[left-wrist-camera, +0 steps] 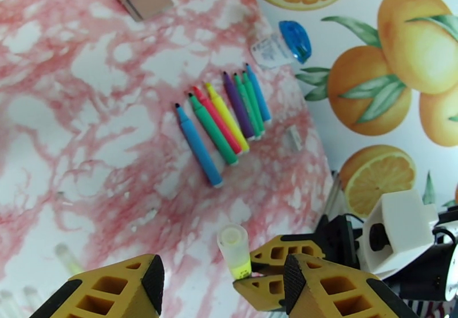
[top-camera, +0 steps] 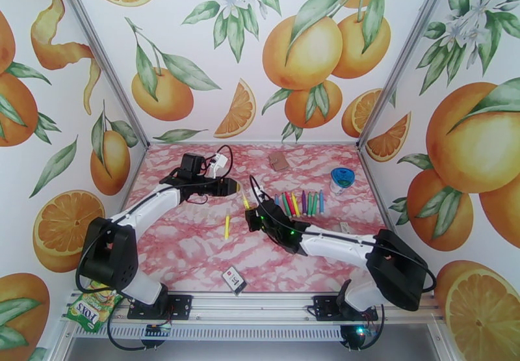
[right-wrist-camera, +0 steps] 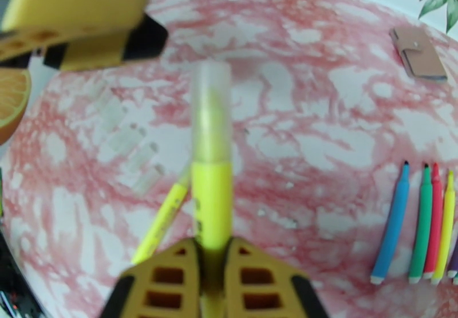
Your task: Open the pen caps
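Pen cap, translucent and tube-shaped point(right-wrist-camera: 212, 98), seated on the far end of a thin yellow marker point(right-wrist-camera: 212, 199). The marker's long axis runs straight away from my right gripper point(right-wrist-camera: 212, 247), with the capped end leading and raised above the pink-and-white marbled tabletop point(top-camera: 195, 245). My right gripper's fingers are pressed together on the marker's lower barrel. In the top view this pair sits near the middle of the table, and the marker points toward the back and slightly left.

My left gripper point(left-wrist-camera: 222, 267) hangs just beyond the cap with its jaws spread. From the left wrist the cap stands up between the two fingers, touching neither.

Surroundings: a second yellow marker point(right-wrist-camera: 160, 222) lies slanted on the tabletop under the held one. Several loose translucent caps point(right-wrist-camera: 134, 153) are scattered to its left. To the right, well apart from both grippers, is a row of coloured markers point(left-wrist-camera: 223, 124) in blue, green, pink, yellow and purple. They lie side by side with their dark tips bare and pointing toward the back wall.

Beyond that row stands a round blue-lidded container point(top-camera: 341, 179), and a flat tan pouch point(top-camera: 279, 160) lies near the back edge. A small black-and-white card point(top-camera: 234, 280) lies at the near edge, between my two arms. Nothing stands between the spread jaws and the cap.
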### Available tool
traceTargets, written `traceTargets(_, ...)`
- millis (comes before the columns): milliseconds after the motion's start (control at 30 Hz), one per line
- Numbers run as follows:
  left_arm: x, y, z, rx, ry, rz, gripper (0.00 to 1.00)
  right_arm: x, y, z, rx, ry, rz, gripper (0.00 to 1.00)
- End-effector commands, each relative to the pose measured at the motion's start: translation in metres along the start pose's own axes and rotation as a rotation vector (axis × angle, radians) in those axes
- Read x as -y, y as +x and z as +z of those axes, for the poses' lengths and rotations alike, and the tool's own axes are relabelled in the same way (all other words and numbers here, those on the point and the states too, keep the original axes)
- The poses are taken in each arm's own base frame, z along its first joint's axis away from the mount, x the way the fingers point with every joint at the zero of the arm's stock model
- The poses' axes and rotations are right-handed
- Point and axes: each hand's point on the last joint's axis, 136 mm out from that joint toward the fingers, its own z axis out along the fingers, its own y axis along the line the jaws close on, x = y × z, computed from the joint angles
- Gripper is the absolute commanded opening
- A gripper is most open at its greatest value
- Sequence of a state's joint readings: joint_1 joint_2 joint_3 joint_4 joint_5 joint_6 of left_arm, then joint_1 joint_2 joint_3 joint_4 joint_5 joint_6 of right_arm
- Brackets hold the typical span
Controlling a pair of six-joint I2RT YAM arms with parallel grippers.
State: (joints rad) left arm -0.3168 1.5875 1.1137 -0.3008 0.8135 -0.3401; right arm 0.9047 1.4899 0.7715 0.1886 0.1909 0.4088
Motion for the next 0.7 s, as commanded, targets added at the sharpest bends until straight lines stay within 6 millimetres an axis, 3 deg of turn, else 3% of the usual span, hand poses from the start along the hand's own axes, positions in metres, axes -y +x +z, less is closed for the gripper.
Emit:
traceTargets(0,0.013,0.001,0.009,-0.008,0.069,0.023,0.59,-0.005,-0.015,-0.005,0.053,-0.025,-0.009,0.08)
traceTargets(233,0.020,0.003,0.016,-0.022,0.090,0.035,0.58,-0.011,-0.026,-0.009,0.078,-0.046,-0.010,0.08)
traceTargets(667,0.021,0.006,0.027,-0.042,0.096,0.034,0.46,-0.016,-0.029,-0.006,0.074,-0.060,-0.018,0.07)
